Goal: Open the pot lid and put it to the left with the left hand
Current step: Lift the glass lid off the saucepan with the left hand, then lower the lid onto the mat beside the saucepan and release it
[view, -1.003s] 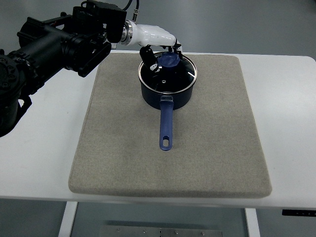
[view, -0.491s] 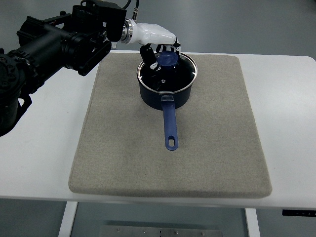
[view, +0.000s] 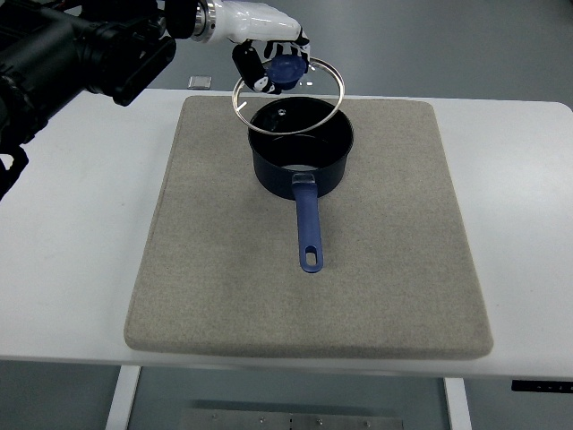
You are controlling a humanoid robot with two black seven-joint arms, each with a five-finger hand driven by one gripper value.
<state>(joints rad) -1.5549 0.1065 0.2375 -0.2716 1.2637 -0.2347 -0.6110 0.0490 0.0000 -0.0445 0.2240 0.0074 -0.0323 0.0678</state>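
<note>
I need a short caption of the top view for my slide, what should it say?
Left hand holds the glass lid by its blue knob, lifted above the blue pot on the grey mat.

glass lid [view: 288, 92] tilted, raised above open blue pot [view: 301, 158].

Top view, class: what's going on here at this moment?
The robot's left hand holds the glass lid by its blue knob, fingers curled around it. The lid is lifted clear of the blue pot, tilted, above the pot's far-left side. The pot sits open on the grey mat, handle toward the camera. No right hand shows.
</note>
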